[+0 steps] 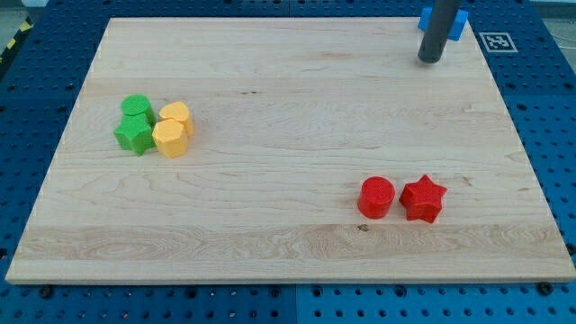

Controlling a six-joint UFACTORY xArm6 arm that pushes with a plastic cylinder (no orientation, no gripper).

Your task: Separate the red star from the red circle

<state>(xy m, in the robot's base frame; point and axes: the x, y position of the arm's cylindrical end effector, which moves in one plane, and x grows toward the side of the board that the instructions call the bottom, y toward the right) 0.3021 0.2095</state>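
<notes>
The red star [423, 198] lies near the view's bottom right of the wooden board [288, 108]. The red circle [376, 197] sits just to its left, close beside it, nearly touching. My tip [431, 60] is at the view's top right, far above both red blocks and touching no block.
A green circle [136, 107] and a green star [135, 135] cluster at the view's left with two yellow blocks [176, 118] [170, 139]. A blue block [457, 22] lies at the board's top right edge, partly hidden behind the rod.
</notes>
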